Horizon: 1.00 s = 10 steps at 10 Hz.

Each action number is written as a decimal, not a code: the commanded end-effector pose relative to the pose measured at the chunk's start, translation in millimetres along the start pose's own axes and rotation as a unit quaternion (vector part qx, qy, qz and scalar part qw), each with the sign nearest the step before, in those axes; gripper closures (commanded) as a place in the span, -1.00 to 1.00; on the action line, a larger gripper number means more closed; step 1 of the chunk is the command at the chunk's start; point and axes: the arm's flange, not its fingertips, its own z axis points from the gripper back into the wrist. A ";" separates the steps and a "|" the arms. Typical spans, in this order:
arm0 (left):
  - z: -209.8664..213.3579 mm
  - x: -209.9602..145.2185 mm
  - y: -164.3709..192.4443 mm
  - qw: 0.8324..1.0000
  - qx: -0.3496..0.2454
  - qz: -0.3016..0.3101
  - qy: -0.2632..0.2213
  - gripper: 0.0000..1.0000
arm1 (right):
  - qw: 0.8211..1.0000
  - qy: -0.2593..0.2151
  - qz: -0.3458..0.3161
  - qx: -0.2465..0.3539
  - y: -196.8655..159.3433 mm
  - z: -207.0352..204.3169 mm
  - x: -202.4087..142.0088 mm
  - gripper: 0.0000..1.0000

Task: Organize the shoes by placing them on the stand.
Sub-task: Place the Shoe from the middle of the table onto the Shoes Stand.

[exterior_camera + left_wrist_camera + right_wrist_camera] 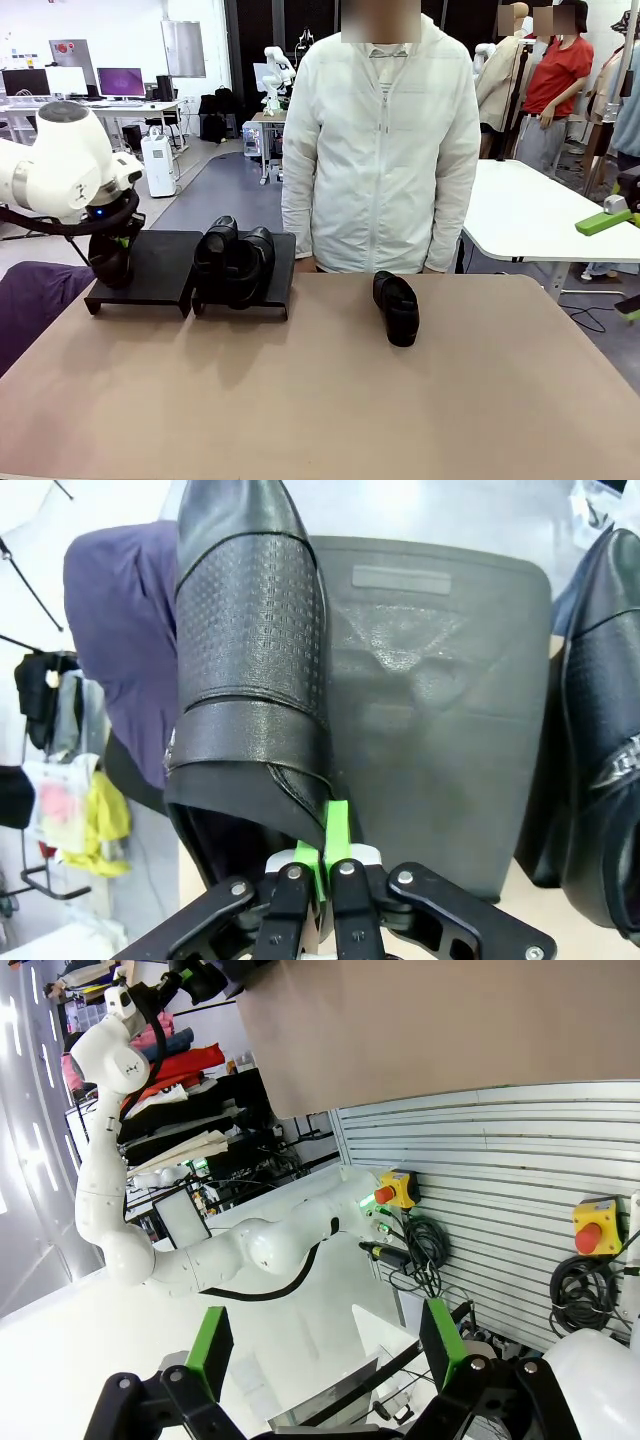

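Note:
My left gripper [325, 865] is shut on the heel rim of a black shoe [250, 650], which hangs over the left end of the left stand platform [430, 730]. From the front, that shoe [108, 262] hangs under my left wrist at the platform's [155, 262] left end. Two more shoes [235, 262] sit side by side on the right platform [283, 265]. A fourth shoe [397, 307] lies on the table in front of the person. My right gripper [328, 1350] is open with nothing between its fingers, off the table's right side; two green fingers show at the right edge.
A person in a white jacket [380, 150] stands at the far edge behind the table [320, 400]. A purple cloth [35, 295] lies off the table's left edge, beside the left platform. The near half of the tabletop is bare.

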 end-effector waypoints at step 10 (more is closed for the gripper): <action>4.4 4.2 -9.8 0.998 0.013 -0.015 -0.054 -1.00 | 1.000 0.002 0.006 0.000 -0.6 0.2 -0.5 -1.00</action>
